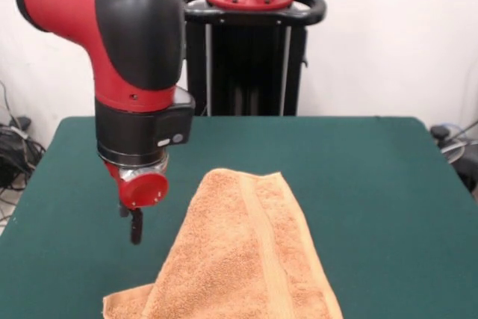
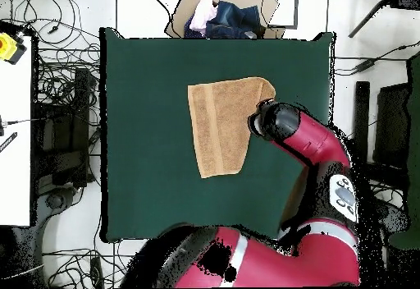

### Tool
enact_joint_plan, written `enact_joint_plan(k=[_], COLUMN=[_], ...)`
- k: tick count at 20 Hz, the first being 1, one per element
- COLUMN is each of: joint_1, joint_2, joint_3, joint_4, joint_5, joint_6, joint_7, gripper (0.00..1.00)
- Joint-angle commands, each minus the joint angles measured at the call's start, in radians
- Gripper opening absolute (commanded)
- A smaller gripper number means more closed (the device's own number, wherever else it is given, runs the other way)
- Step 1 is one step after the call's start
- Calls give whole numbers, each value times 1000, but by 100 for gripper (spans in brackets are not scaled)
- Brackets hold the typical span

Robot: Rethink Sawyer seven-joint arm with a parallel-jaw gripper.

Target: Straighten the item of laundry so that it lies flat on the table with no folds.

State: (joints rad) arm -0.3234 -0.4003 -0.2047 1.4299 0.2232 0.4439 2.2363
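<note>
My pincer [image 1: 136, 231] hangs just above the green tabletop [image 1: 358, 177], beside the towel's edge and clear of the cloth. Only a thin dark tip shows under the red wrist, so I cannot tell whether it stands open or closed; I see nothing held in it.

The orange-tan towel [image 1: 239, 259] lies near the middle of the tabletop. From the front it is plainly not flat: one layer is folded over another, and a lower corner pokes out from beneath the upper flap at the near edge. From overhead its outline is a tapering shape with one rounded corner next to my wrist, which suggests a corner turned under or over there.

To do this well, I judge I should take only the top layer, low at a free corner or hem, not pinch both layers together. Then lift just enough to free the flap and carry it outward, away from the fold line, keeping the cloth taut and low so the rest stays put.
</note>
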Motion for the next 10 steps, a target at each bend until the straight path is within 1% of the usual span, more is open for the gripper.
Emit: enact_joint_plan(k=[1, 3, 4, 7, 10], joint_1=[8, 31, 36, 41, 40], joint_2=[-153, -222, -239, -248, -239], joint_3=[151, 126, 119, 104, 97], joint_4=[160, 196, 203, 208, 217], joint_5=[-82, -97, -109, -145, -160], joint_6=[130, 193, 217, 229, 206], joint_7=[-120, -102, -102, -100, -66], gripper=[100, 100, 100, 100, 100])
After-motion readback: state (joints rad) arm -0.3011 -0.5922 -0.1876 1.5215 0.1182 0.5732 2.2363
